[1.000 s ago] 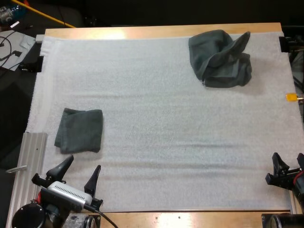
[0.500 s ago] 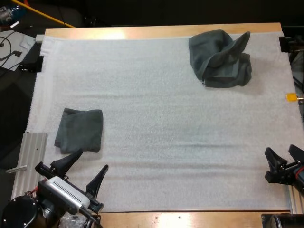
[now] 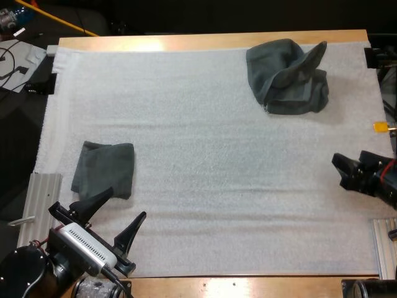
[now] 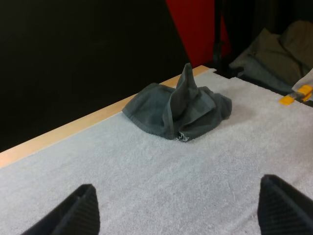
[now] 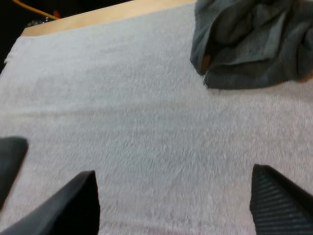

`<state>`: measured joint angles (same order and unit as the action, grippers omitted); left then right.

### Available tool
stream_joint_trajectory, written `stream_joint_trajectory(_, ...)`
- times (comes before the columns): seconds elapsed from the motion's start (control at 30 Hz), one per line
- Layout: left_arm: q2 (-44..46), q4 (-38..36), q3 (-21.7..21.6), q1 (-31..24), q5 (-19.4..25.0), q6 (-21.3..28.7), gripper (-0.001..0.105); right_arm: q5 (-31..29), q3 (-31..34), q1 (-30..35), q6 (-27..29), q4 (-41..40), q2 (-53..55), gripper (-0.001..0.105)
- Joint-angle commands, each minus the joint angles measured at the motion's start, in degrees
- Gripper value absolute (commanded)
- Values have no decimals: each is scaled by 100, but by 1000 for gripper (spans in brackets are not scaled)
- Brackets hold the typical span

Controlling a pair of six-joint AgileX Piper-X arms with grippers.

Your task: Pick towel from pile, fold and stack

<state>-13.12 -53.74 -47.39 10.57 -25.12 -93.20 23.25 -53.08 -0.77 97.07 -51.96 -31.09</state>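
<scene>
Progress: one folded towel (image 3: 103, 170) lies at the near-left of the mat (image 3: 205, 155). One crumpled towel (image 3: 288, 76) sits at the mat's far-right corner, not yet picked, folded or stacked. Count: two towels, two tools. Left tool (image 3: 123, 206) and right tool (image 3: 339, 171) — fingers apart, holding nothing.

A wooden desk under a white mat, dark room behind

The desk (image 3: 205, 41) shows pale wood along its far and near edges, and the white mat (image 3: 205, 155) covers nearly all the rest. A ribbed metal rail (image 3: 38, 198) lies beside the mat's near left corner. An orange mark (image 3: 379, 126) sits at the mat's right edge. Beyond the far side is dark space (image 3: 217, 15), with a red strip (image 4: 195, 34) standing in it. A yellow rod (image 3: 56, 17) slants off the far left corner, above loose white sheets (image 3: 18, 59) on a dark surface.
</scene>
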Motion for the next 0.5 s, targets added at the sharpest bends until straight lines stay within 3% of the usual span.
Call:
stream_joint_trajectory(0.0, -34, 90, -42, 23, -35, -58, 65, 69, -102, 5, -164, 372, -320, 63)
stream_joint_trajectory(0.33, -86, 119, -43, 29, -42, -61, 65, 178, -162, -105, -1283, 1943, -1844, 63)
stream_joint_trajectory(0.47, -95, 115, -52, 28, -33, -76, 65, -331, -367, -747, -1590, 2495, -2693, 63)
